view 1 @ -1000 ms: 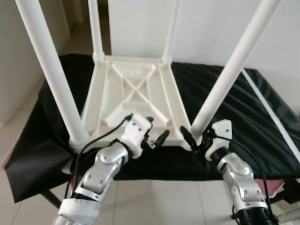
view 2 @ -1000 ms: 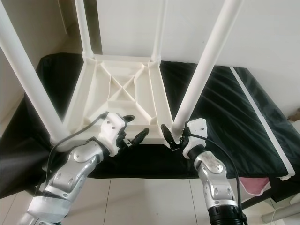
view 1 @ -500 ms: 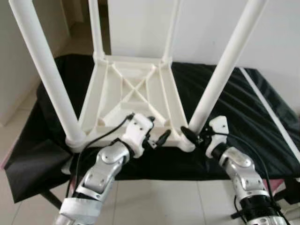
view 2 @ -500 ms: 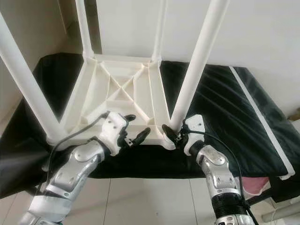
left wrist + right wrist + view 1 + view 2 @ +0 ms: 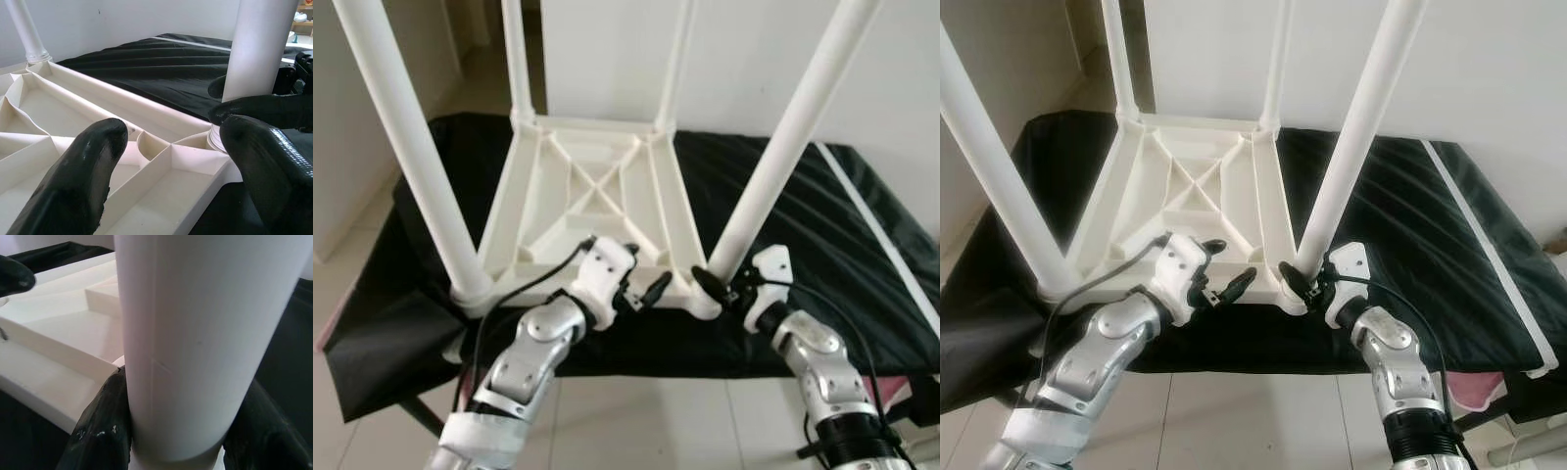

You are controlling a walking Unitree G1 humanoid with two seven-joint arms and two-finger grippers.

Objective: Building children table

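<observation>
- An upturned white plastic children's table (image 5: 592, 206) lies top-down on a black cloth (image 5: 822, 245), its ribbed underside showing open compartments with nothing visible inside them, four white legs rising from its corners.
- The right gripper (image 5: 1304, 284) pinches the base of the near right leg (image 5: 783, 147), one black finger on each side of the tube where it meets the corner socket.
- The left gripper (image 5: 641, 287), fingers (image 5: 83, 176) spread, straddles the table's near rim just beside that leg; the underside's compartments lie between and beyond its fingertips.
- The near left leg (image 5: 406, 147) stands well apart from both grippers.
- Pale tiled floor (image 5: 636, 421) shows below the cloth.
</observation>
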